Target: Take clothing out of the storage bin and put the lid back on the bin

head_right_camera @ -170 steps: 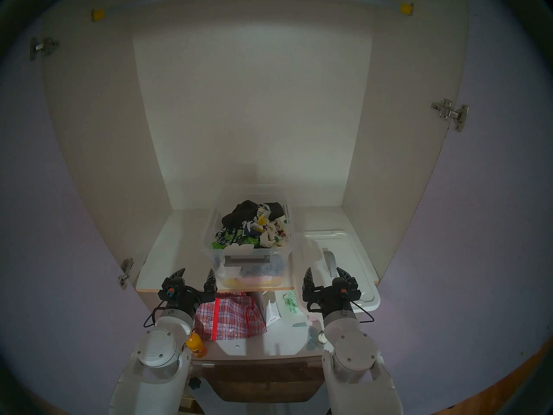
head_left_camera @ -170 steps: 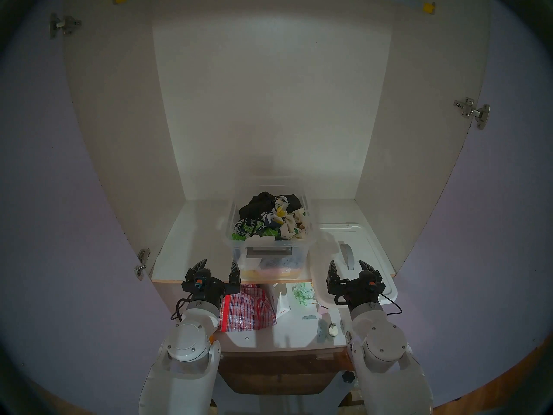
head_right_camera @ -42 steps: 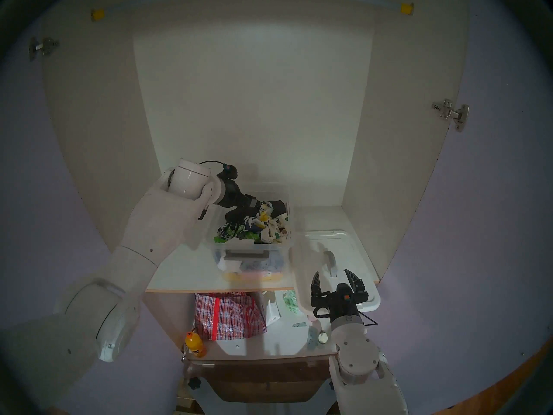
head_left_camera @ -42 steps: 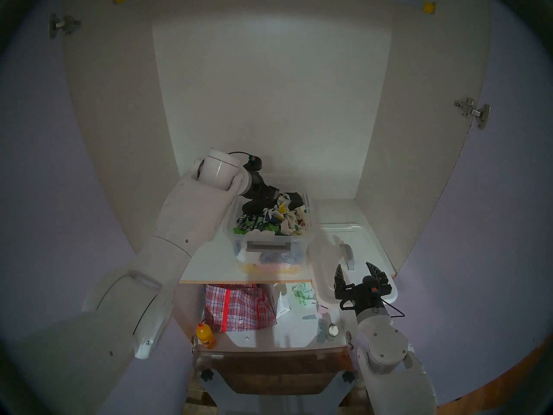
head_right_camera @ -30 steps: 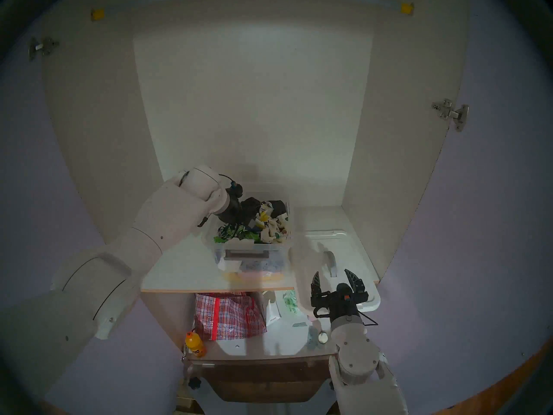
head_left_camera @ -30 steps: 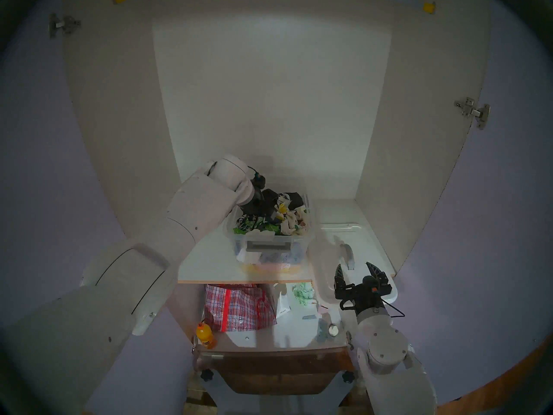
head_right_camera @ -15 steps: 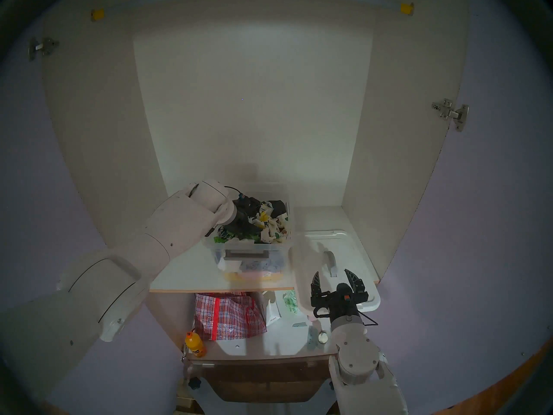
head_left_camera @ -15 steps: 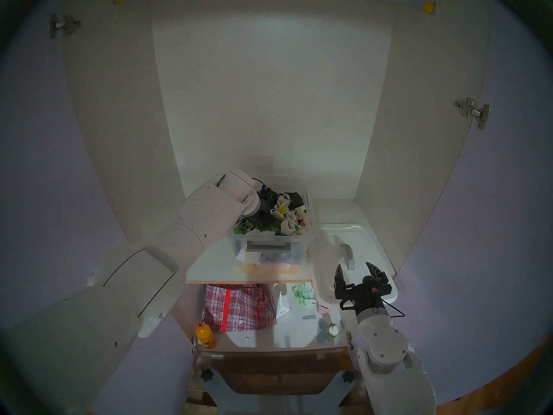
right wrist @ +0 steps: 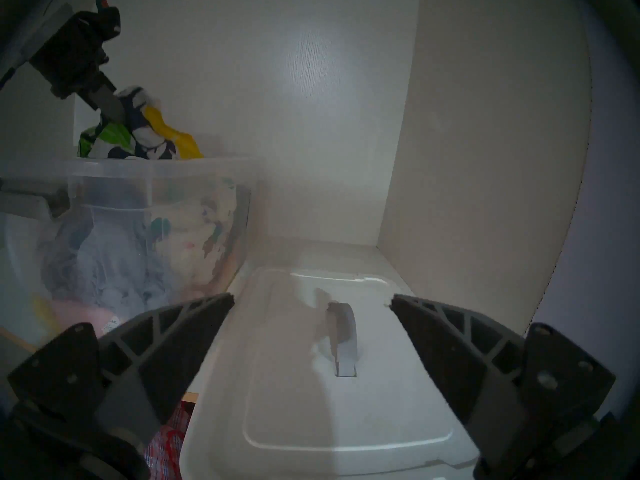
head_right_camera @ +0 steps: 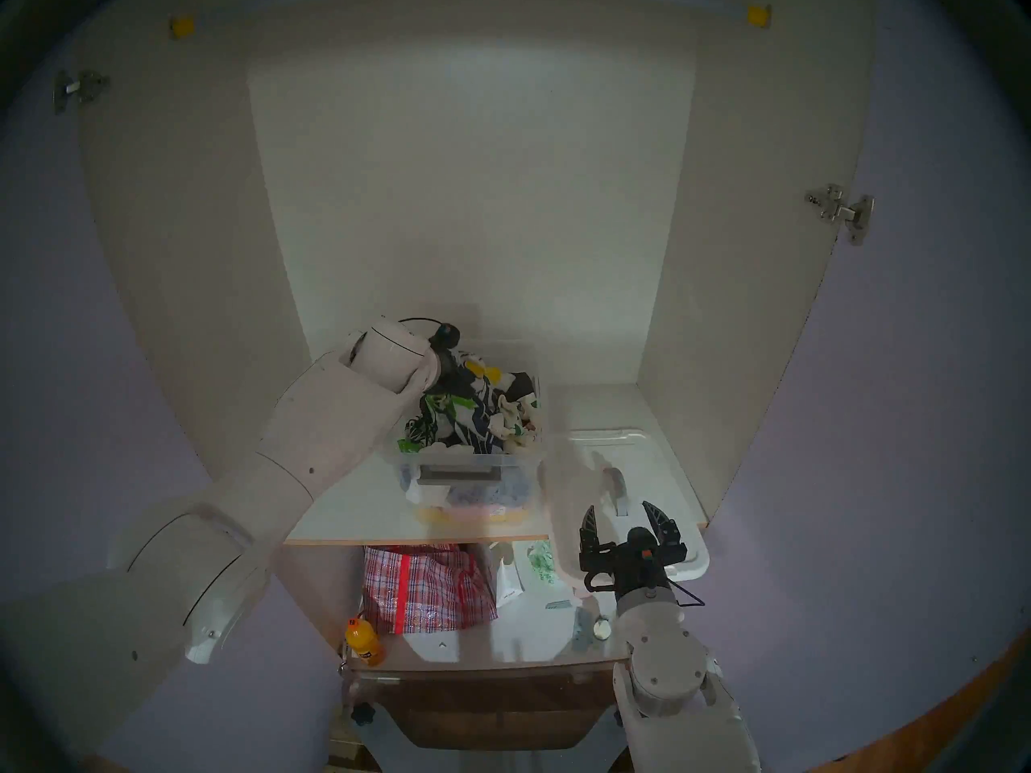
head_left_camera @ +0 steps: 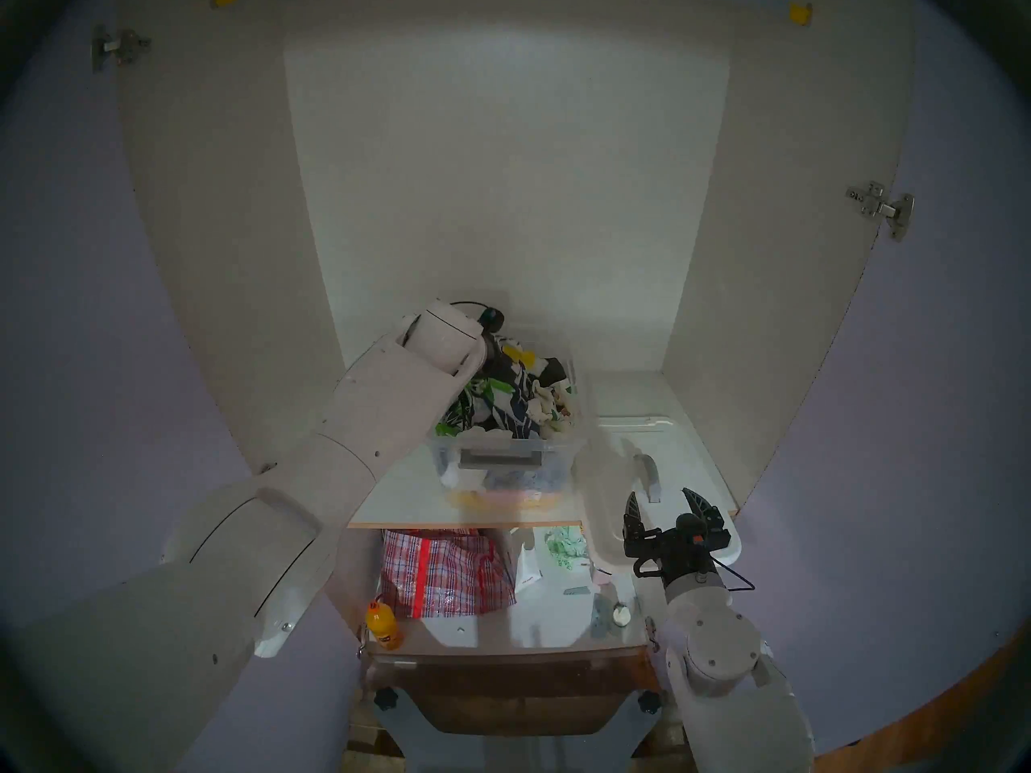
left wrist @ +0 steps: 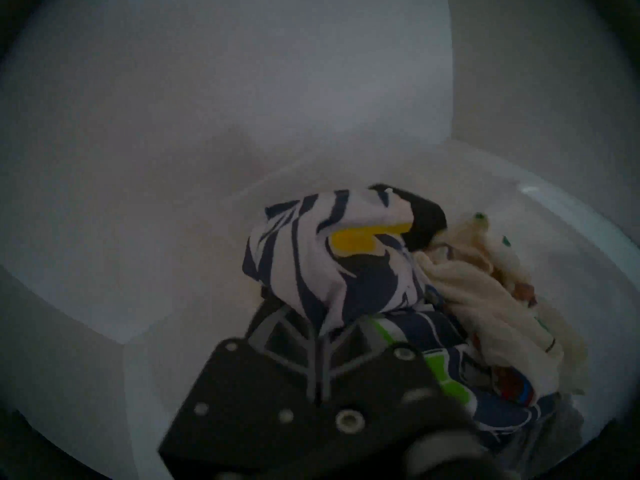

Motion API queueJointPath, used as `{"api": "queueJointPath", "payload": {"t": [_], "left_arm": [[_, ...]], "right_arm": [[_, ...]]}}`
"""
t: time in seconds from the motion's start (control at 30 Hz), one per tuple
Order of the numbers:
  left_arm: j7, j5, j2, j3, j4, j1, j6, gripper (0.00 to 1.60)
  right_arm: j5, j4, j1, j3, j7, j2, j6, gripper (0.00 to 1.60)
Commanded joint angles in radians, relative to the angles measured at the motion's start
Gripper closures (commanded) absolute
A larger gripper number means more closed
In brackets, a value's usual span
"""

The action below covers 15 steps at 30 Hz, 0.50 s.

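On the upper shelf (head_left_camera: 401,493), head cam L: the clear bin (head_left_camera: 502,454) sits mid-shelf near the front edge, lid off. The left gripper (head_left_camera: 494,359) is over the bin's back left corner, w/ the navy-and-white leafy garment (head_left_camera: 502,404) bunched up under it, rising above the rim; its lower part is in the bin. The white lid (head_left_camera: 686,454) lies flat at the shelf's right side, just beside the bin, front end overhanging the front edge. The right gripper (head_left_camera: 664,504) hovers over that front end, jaws wide apart, holding nothing. Below the shelf: a red-checked bag (head_left_camera: 446,574) and an orange bottle (head_left_camera: 383,624).

Head cam R: same layout; garment (head_right_camera: 463,409) pulled up at the bin (head_right_camera: 463,465) back left; lid (head_right_camera: 653,465) to the right.

L wrist cam: blurry, but the left gripper (left wrist: 320,327) jaws look pinched tight on a fold of the garment (left wrist: 329,261); a cream cloth (left wrist: 485,295) lies beside it.

R wrist cam: right gripper (right wrist: 311,302) spread wide over the lid (right wrist: 346,417), its grey handle (right wrist: 343,334) between the fingers, not touched. Bin (right wrist: 138,226) at left, garment (right wrist: 145,136) lifted above its rim by the left gripper (right wrist: 114,105).
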Motion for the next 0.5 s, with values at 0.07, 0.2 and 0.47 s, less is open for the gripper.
{"api": "queueJointPath", "payload": {"t": [0.07,0.2,0.47], "left_arm": [[0.089,-0.001,0.044,-0.086,-0.182,0.025,-0.045,1.60],[0.126,-0.006,0.065,-0.138,-0.304,0.073,-0.053,1.60],[0.210,0.053,0.104,-0.205,-0.425,0.080,-0.103,1.60]], "right_arm": [[0.001,-0.023,0.009,-0.002,0.000,-0.001,-0.015,0.00],[0.001,-0.023,0.010,-0.002,0.000,-0.002,-0.014,0.00],[0.001,-0.023,0.009,-0.002,0.001,-0.002,-0.015,0.00]]}}
